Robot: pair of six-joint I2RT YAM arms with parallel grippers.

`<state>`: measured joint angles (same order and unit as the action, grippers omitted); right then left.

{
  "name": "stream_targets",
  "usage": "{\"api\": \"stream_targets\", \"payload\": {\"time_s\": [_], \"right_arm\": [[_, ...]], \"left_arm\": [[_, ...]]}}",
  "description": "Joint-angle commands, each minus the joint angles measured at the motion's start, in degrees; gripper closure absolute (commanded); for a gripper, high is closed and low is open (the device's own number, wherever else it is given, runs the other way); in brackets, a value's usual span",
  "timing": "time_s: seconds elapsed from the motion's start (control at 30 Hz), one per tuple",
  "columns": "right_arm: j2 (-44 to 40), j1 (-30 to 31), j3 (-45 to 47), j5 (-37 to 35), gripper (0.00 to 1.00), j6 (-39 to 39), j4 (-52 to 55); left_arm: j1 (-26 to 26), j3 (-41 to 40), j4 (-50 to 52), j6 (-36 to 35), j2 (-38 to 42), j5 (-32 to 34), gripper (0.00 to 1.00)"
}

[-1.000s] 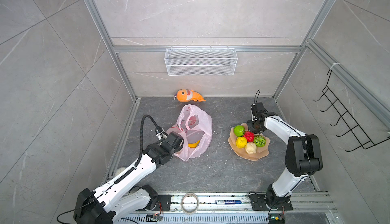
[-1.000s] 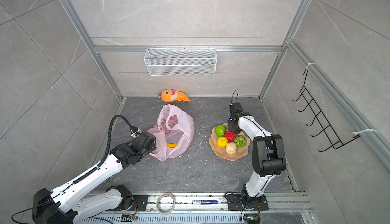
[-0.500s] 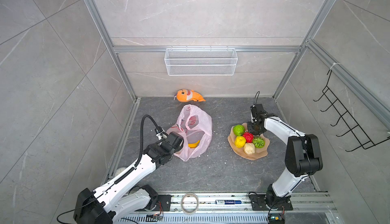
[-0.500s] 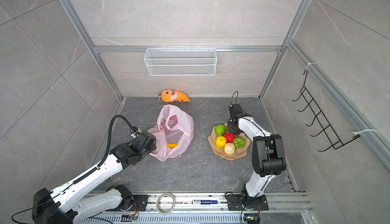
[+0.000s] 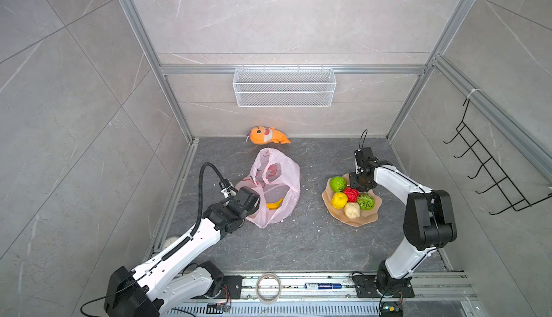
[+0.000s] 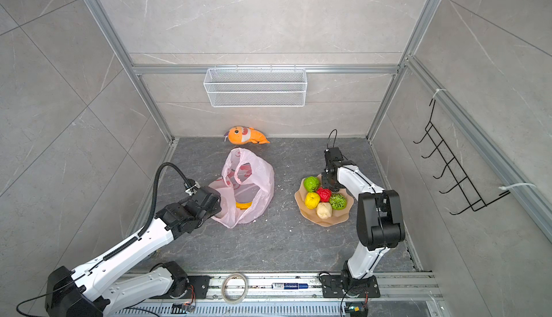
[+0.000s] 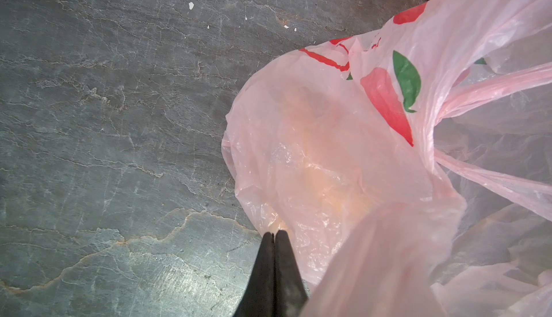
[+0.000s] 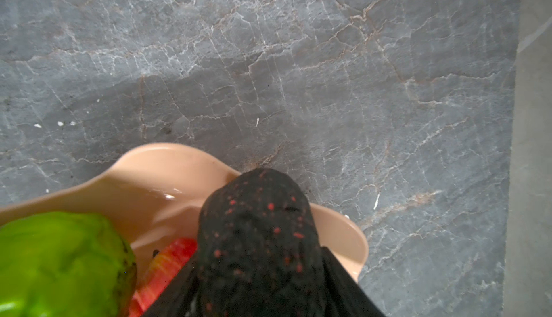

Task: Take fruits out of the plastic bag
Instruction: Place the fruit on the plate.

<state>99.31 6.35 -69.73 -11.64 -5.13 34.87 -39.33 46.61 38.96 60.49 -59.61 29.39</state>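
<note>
Grey stone floor [image 5: 298, 240]. Centre-left, plastic bag [image 5: 277, 181] is pinched by clenched left gripper [image 7: 273, 234]. Centre-right, avocado [image 8: 257, 234] is flanked by right gripper [image 5: 360, 184] above plate [image 5: 358, 223]; grip cannot be told.

Thin crinkly plastic bag [image 5: 286, 171], glossy plate [image 5: 363, 221]

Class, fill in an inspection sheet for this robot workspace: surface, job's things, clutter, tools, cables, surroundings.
Surface: grey stone floor, white crumbs scattered.
Job's things: pink bag open, banana inside; five fruits on plate.
Clutter: orange plush at the back; tape roll and pen at the front.
Tools: left tool shut, seemingly pinching the bag's edge; right tool flanks dark fruit over plate.
Cables: black hose loops off left arm; thin wire loops above right arm.
Surroundings: tiled walls; basket and hook rack hung on them.
</note>
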Motion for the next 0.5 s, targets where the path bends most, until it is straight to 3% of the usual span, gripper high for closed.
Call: {"api": "stream_targets", "payload": {"time_s": [0.0,0.47], "right_arm": [[-1.88,-0.05,-0.45,1.0,0.36,-0.88,1.8],[-5.58,-0.1,-1.63,2.95,0.34,-2.08,3.33]], "left_arm": [[0.18,1.44,0.18,-0.11,0.99,0.41,1.0],[0.19,1.38,-0.19,-0.34,1.48,0.24,1.0]]}}
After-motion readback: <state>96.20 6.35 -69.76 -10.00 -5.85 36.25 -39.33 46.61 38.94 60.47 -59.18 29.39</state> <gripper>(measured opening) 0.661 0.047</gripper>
